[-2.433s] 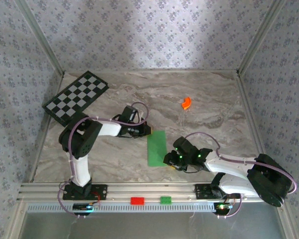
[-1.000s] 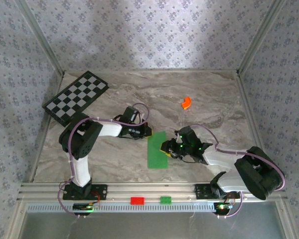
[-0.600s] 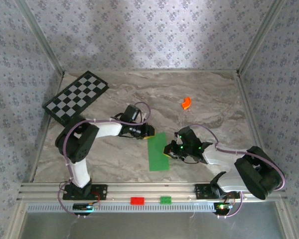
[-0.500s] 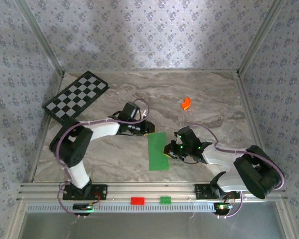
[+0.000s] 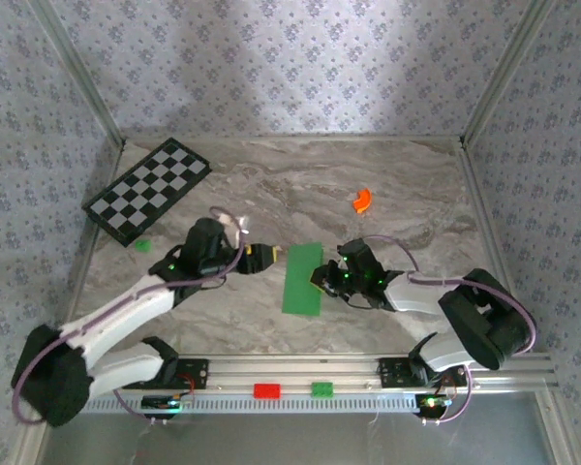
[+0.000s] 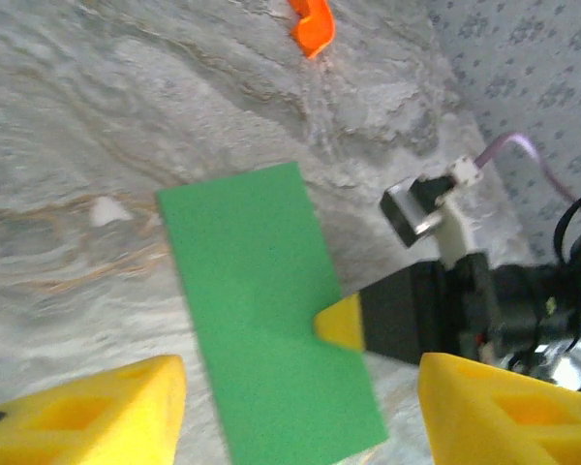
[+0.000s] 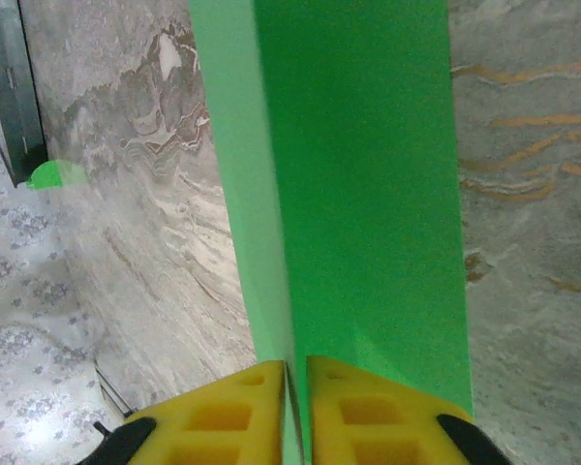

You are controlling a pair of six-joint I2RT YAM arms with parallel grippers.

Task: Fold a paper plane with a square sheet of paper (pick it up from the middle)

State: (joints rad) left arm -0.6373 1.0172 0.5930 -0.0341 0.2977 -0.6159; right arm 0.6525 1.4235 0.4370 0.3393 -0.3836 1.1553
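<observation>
The square sheet of paper [image 5: 302, 279], bright green, is doubled into a narrow rectangle near the table's middle. My right gripper [image 5: 318, 278] is shut on its right long edge. In the right wrist view the paper [image 7: 368, 194] runs away from the two yellow fingertips [image 7: 223, 412], which pinch its near edge at the gripper [image 7: 298, 387]. My left gripper [image 5: 266, 257] hangs open just left of the sheet, touching nothing. From the left wrist the paper [image 6: 261, 291] lies ahead between the spread jaws of that gripper [image 6: 300, 383], and the right arm's yellow fingertip [image 6: 341, 323] rests on its edge.
A black-and-white checkered board [image 5: 147, 189] lies at the back left, with a tiny green block [image 5: 141, 244] near it. An orange curved piece [image 5: 361, 200] sits at the back right. Red [image 5: 266, 390] and green [image 5: 321, 389] blocks rest on the front rail.
My left gripper has opened, let go of the paper's left edge and drawn back left, arm raised. The right gripper stays pinched on the paper, which has shifted slightly away and left.
</observation>
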